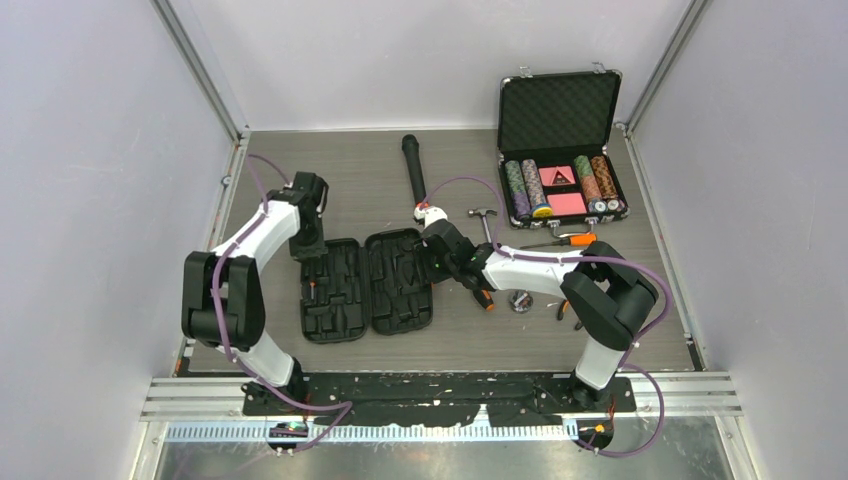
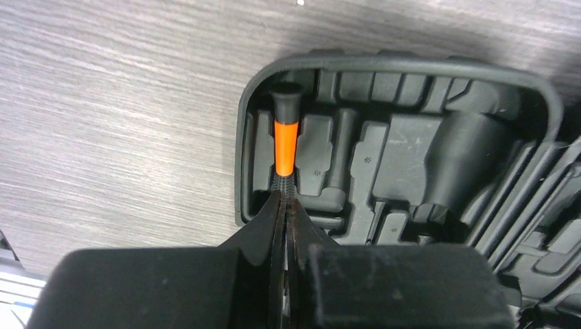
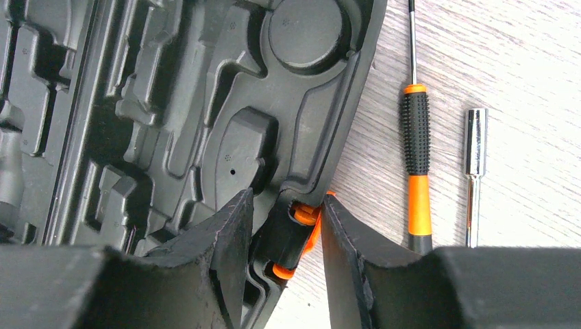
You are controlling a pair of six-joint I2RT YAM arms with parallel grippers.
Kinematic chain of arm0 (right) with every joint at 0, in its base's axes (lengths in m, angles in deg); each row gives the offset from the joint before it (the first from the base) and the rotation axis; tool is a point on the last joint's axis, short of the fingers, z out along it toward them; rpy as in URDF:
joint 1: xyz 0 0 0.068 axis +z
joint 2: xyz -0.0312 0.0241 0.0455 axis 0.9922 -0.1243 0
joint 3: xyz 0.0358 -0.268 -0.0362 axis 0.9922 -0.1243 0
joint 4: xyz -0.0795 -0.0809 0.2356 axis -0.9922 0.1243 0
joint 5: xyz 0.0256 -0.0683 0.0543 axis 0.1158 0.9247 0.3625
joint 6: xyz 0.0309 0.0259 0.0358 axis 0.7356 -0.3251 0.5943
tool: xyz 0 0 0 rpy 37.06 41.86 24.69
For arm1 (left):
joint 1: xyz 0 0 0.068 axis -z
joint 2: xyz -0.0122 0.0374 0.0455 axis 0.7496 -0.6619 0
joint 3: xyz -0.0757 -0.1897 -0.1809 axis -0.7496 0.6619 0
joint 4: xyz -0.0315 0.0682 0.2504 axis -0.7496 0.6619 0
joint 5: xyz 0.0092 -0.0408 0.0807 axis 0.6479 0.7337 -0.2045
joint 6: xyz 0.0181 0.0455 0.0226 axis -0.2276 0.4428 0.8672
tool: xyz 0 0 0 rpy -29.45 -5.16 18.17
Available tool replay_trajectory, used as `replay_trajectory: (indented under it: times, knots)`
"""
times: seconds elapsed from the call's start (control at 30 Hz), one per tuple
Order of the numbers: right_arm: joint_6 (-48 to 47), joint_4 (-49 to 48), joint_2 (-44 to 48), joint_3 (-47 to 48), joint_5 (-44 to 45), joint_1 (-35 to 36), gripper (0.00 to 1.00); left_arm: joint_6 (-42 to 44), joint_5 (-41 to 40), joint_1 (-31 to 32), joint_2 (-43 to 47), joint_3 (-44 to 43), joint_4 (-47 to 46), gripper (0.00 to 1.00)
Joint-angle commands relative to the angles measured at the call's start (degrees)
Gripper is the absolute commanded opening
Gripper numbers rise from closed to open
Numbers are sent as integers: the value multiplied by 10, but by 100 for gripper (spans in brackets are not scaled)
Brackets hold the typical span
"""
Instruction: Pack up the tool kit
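One tool kit (image 1: 330, 300), black plastic, lies opened flat on the bench (image 1: 650, 320), left of centre and between the two arms. Both halves show their moulded slots.

One small orange-and-black screwdriver (image 2: 285, 140) sits in the outermost slot of the left half, by the rounded corner. The left tool (image 2: 284, 199) is closed, its tips meeting at the near end of this screwdriver. I cannot tell whether it pinches the shaft or only presses on it.

One orange latch (image 3: 305, 226) is on the right half's outer edge. The right tool (image 3: 288, 199) straddles this edge with its jaws apart, one finger inside the tray and one outside by the latch. I see no clear clamp.

Items not yet packed, all on the bench to the right of the case:
- a second screwdriver (image 3: 416, 164), just beside the right edge, its length running roughly along that edge
- a chrome socket driver (image 3: 474, 144), parallel and a little further out
- a hammer (image 1: 487, 222), further back

The right arm is plainly the nearer one for all three. By my reckoning each would have to travel leftward into the trays.

Not part of the kit: a case of poker chips (image 1: 560, 150) and a microphone (image 1: 414, 170), both at the back.
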Motion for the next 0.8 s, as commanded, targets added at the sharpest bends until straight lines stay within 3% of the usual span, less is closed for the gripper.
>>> replay_trajectory:
  times: [0.0, 0.53, 0.77]
  knots:
    - [-12, 10, 19, -2, -7, 7, 39, -10, -12, -7, -11, -37, -19, 1]
    - [-12, 10, 18, -2, -12, 6, 36, -38, 5, -17, -50, -10, -34, 0]
    - [-12, 13, 23, -2, -11, 6, 35, -55, 60, -41, -51, 3, -32, 0]
